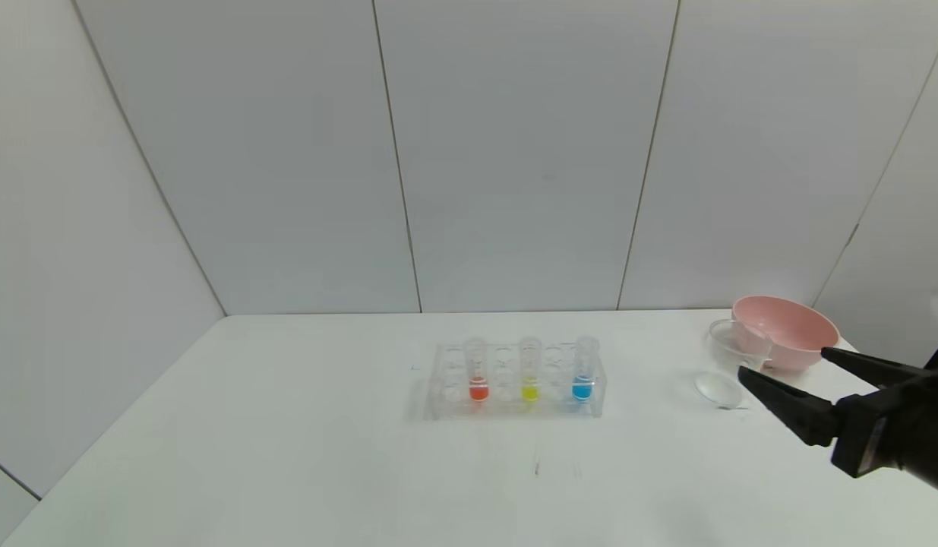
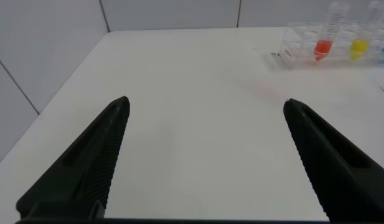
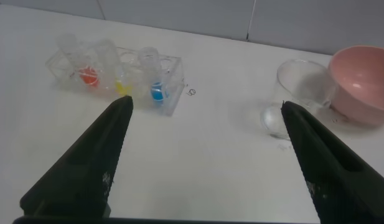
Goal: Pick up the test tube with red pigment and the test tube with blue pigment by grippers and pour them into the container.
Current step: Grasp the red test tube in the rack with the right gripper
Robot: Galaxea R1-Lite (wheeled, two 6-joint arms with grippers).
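White table (image 1: 286, 456): fills the near and middle ground, backed by grey wall panels (image 1: 514, 152).

Right gripper (image 1: 789, 366): enters at the right edge, hovering above the table, its long black fingers (image 1: 780, 403) spread wide with nothing between them. The fingertips lie just near of the beaker and the bowl in the head view. In the right wrist view the same gripper (image 3: 204, 109) frames the rack and the beaker from above.

Left gripper (image 2: 206, 106): seen only in the left wrist view, jaws wide and holding nothing, above bare table at the left, well apart from the rack.

Pink bowl (image 1: 787, 330): far right of the table, upright, touching or just behind the beaker.

Clear tube rack (image 1: 514, 380): centre of the table, long side facing the robot, holding three tubes upright.

Container, a clear glass beaker (image 1: 734, 342): just left of the pink bowl, upright; contents cannot be told.


Test tube with red pigment (image 1: 477, 368): left tube in the rack, upright, red-orange liquid at the bottom.

Test tube with yellow liquid (image 1: 529, 368): middle tube, upright.

Test tube with blue pigment (image 1: 584, 368): right tube in the rack, upright, nearest the right gripper but well apart from it.
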